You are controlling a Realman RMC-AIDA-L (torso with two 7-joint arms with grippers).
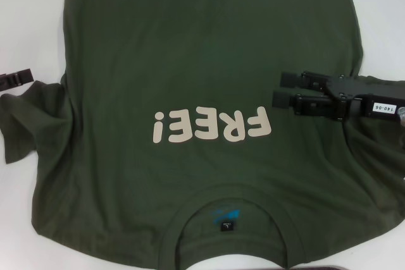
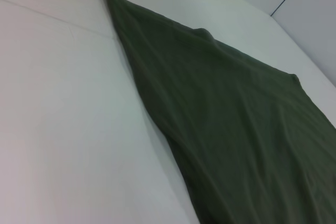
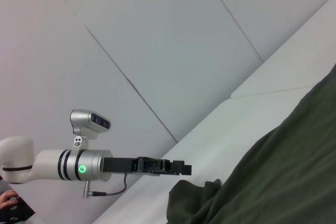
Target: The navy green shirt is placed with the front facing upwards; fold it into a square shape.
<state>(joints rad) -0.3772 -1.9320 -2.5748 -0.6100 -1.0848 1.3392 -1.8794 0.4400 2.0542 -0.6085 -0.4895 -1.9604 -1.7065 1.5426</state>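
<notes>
- The dark green shirt (image 1: 190,80) lay spread flat on the white table (image 1: 25,17), front side up, and covered most of the surface ahead of me.
- Its cream "FREE!" lettering (image 1: 212,126) read upside down from my head, with the round collar (image 1: 228,210) and its small dark neck label (image 1: 226,225) nearest to my body.
- My right gripper (image 1: 281,90) reached in from my right side, over the shirt near the sleeve seam, just beside the letter F.
- Its two black fingers (image 1: 297,80) pointed toward the middle of the chest and stood a little apart, with no cloth pinched between them; I could not tell whether they touched the fabric.
- The right sleeve (image 1: 380,137) sat bunched under and behind that arm.
- My left gripper (image 1: 16,80) hovered at the far left edge, just beside the crumpled left sleeve (image 1: 28,118), above bare table.
- In my right wrist view the left gripper (image 3: 173,167) showed side-on, just above the rumpled sleeve edge (image 3: 194,192), apart from it; I cannot tell how its fingers stood.
- My left wrist view showed only a long stretch of the shirt (image 2: 226,119) lying on the table (image 2: 63,129).
</notes>
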